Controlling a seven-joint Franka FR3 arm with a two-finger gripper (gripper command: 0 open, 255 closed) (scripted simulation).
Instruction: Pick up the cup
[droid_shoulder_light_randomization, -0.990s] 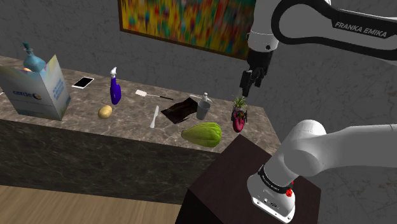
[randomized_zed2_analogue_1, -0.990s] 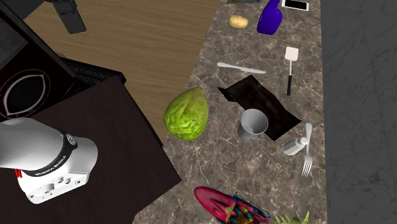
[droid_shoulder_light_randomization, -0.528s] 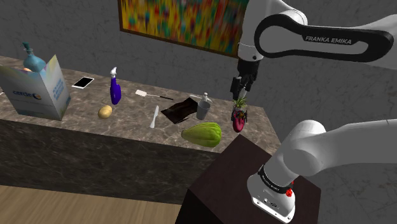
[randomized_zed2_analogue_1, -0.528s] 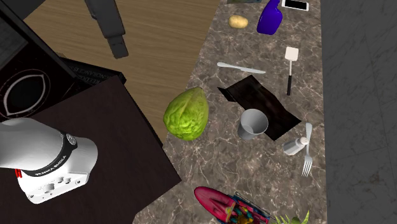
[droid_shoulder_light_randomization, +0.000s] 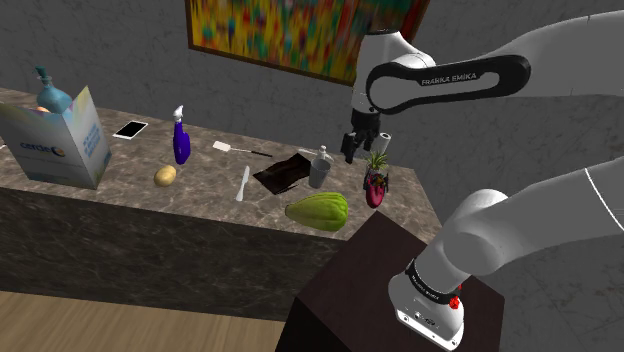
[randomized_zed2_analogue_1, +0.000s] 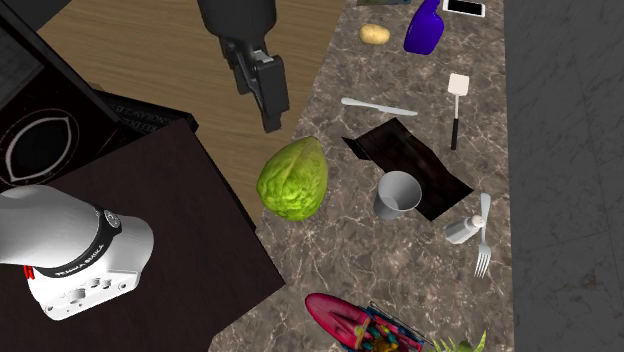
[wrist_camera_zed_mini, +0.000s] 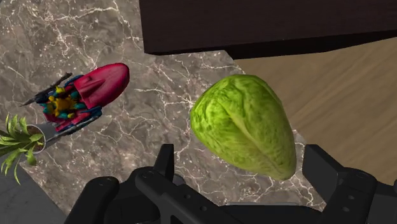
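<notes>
Hovering above the green cabbage (wrist_camera_zed_mini: 245, 124) at the bench (randomized_zed2_analogue_1: 400, 280) edge, the black fingers (wrist_camera_zed_mini: 321, 168) stand wide apart and grip nothing. The grey cup (randomized_zed2_analogue_1: 399, 193) stands upright beside a black mat (randomized_zed2_analogue_1: 432, 170), right of centre in the second exterior view, well apart from the fingers.

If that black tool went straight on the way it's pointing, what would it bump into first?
Most likely the green cabbage, which the wrist view shows right ahead of the open tool. Depth is unclear, so it might slip just past it onto the marble counter.
</notes>
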